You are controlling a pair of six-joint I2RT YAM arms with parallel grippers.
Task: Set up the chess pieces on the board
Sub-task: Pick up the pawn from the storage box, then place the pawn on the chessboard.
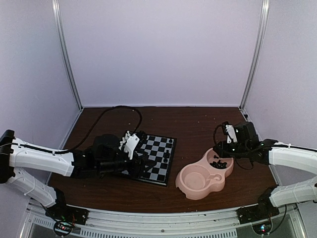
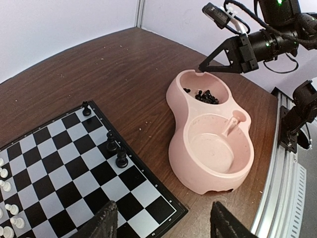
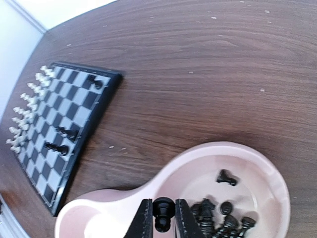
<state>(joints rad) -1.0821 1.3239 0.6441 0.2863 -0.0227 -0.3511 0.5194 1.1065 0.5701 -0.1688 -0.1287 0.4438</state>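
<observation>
We hold a black piece (image 3: 163, 214) clamped between the fingers of the right gripper (image 3: 162, 204), above the dish (image 3: 262, 168).

Just right of that gripper the other black pieces (image 3: 223, 220) lie heaped in the same bowl. The board (image 3: 74, 106) lies well off to its left, with three black pieces (image 3: 62, 141) on the side nearer it and the white pieces (image 3: 25, 114) ranked on the far side. Our left gripper (image 2: 164, 210) hangs over the board's corner, fingers spread wide and holding nothing, with those three black pieces just ahead of it.
</observation>
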